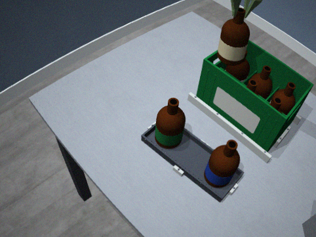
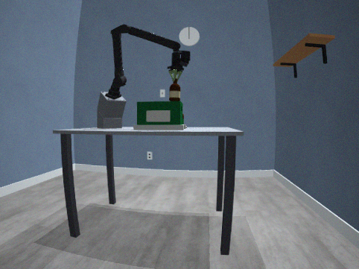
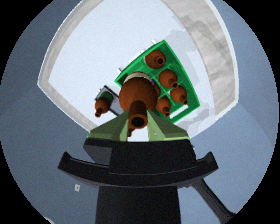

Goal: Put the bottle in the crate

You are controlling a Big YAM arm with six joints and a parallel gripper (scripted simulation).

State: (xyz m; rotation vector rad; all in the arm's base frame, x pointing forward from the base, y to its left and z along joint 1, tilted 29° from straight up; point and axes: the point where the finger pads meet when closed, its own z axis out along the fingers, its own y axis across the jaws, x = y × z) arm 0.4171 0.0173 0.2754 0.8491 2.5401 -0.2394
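Overhead, end effector [image 1: 242,7] clamped on neck of cream-labelled bottle [image 1: 234,39], upright above green crate [image 1: 236,109], upper right of frame, two bottles on tray [image 1: 193,157] lower centre.

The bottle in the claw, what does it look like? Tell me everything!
The bottle is round and brown, glassy-looking, with a cream band around its belly and a thin neck. It hangs upright, touching only the claw, which pinches its neck from above. It hovers over a corner of the green crate, not down inside yet.
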